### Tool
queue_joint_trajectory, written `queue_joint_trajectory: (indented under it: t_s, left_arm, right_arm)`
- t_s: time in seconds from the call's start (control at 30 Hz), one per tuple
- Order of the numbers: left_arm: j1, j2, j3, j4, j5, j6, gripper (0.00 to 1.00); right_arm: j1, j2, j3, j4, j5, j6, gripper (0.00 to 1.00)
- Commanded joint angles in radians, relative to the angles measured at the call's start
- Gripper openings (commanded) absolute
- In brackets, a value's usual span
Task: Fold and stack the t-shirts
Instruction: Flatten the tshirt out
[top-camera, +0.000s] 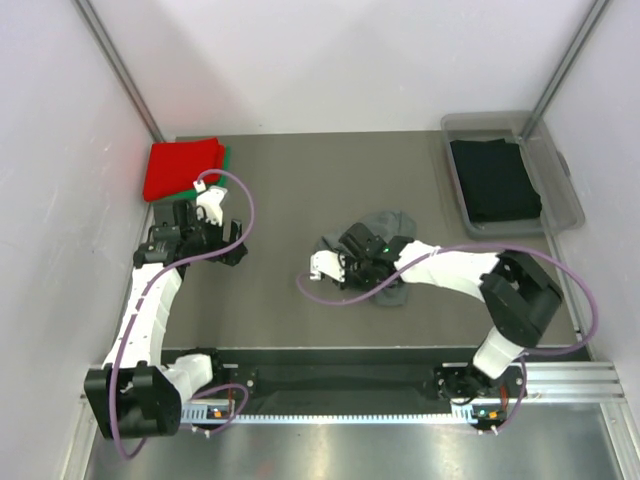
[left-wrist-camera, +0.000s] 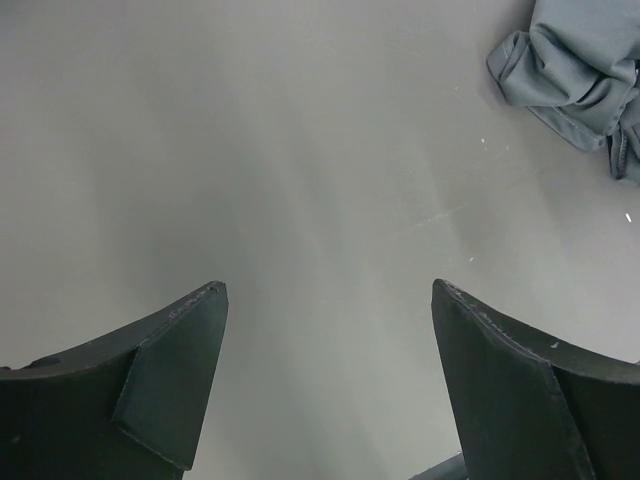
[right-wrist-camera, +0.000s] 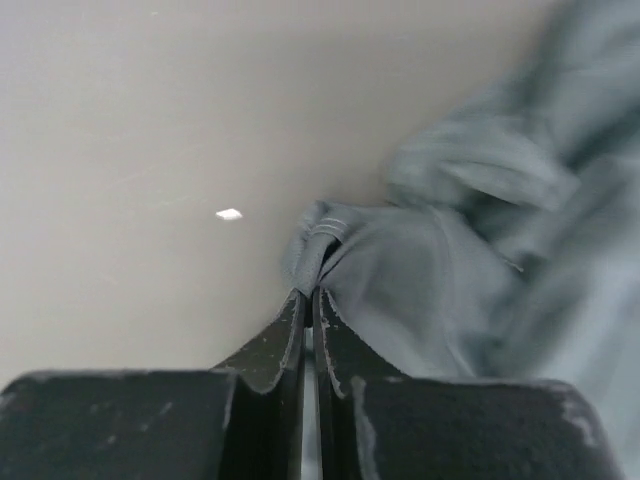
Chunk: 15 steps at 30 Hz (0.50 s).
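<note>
A dark grey t-shirt (top-camera: 388, 222) lies crumpled in the middle of the table. My right gripper (top-camera: 350, 250) is at its left side, shut on a bunched hem of the grey cloth (right-wrist-camera: 420, 280); in the right wrist view the two fingers (right-wrist-camera: 270, 345) pinch the fold at their tips (right-wrist-camera: 311, 295). A bright red t-shirt (top-camera: 182, 168) lies folded at the back left, and a green one (top-camera: 226, 157) shows as an edge under it. My left gripper (top-camera: 234, 250) hovers open over bare table (left-wrist-camera: 330, 290), holding nothing. The grey shirt (left-wrist-camera: 580, 70) is well beyond it.
A clear plastic tub (top-camera: 500, 120) stands at the back right with a black t-shirt (top-camera: 495, 180) lying flat inside. White walls close in the left, right and back sides. A purple cable loops beside each wrist.
</note>
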<state>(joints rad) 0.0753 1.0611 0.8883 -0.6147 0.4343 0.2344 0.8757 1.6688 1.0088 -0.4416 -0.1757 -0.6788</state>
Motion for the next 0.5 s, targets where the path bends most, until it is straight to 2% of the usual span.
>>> queue_joint_trajectory:
  t_s: [0.0,0.17,0.2,0.23,0.27,0.4,0.47]
  left_arm:
    - [0.006,0.028,0.008,0.007,0.035,0.0,0.87]
    - [-0.014,0.125,0.086,-0.029,0.095,0.006,0.83]
    - [-0.041,0.16,0.119,-0.046,0.098,0.009,0.83]
    - [-0.064,0.178,0.138,-0.057,0.09,0.025,0.83]
    - [-0.101,0.198,0.158,-0.071,0.063,0.037,0.81]
    - [-0.331,0.334,0.256,-0.128,-0.054,0.106,0.8]
    - [-0.39,0.384,0.284,-0.125,-0.06,0.124,0.79]
  right_arm:
    - [0.02,-0.171,0.088,-0.011,0.079,-0.024,0.0]
    - [0.0,-0.398,0.255,-0.103,0.206,-0.148,0.0]
    - [-0.03,-0.396,0.371,-0.187,0.179,-0.148,0.0]
    - [-0.117,-0.397,0.407,-0.198,0.147,-0.14,0.0]
    - [-0.157,-0.421,0.419,-0.187,0.133,-0.148,0.0]
    - [-0.286,-0.463,0.357,-0.05,0.247,-0.257,0.0]
    - [-0.366,-0.465,0.327,0.003,0.266,-0.249,0.0]
